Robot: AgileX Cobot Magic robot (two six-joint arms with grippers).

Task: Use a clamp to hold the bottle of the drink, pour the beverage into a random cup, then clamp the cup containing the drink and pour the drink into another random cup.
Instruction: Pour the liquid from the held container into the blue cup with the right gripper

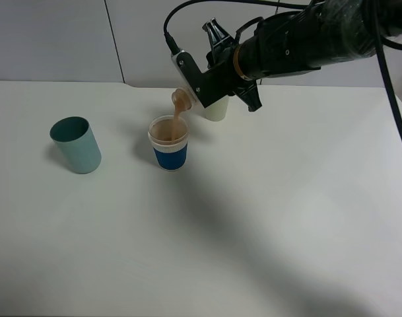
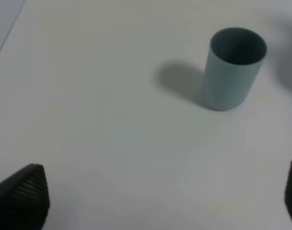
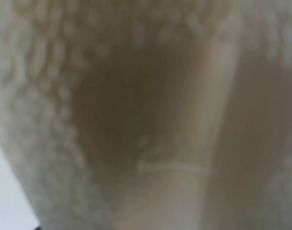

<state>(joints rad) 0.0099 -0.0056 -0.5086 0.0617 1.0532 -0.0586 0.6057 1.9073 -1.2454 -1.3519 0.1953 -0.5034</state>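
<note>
Right tool (image 1: pixel 197 84) clenched on bottle (image 1: pixel 182 99); long axis tipped, neck toward 7 o'clock, directly above blue-band cup (image 1: pixel 169 153). Drink (image 1: pixel 179 116) streams into cup. Pale tumbler (image 1: pixel 216 110) at cup's 2 o'clock, near. Left tool (image 2: pixel 157 199) released, hovers above counter (image 1: pixel 253 231).

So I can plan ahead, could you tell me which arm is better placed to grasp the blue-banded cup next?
Probably right: the right tool hangs just above that cup, though shut on the bottle. The open left tool faces only the teal cup.
</note>
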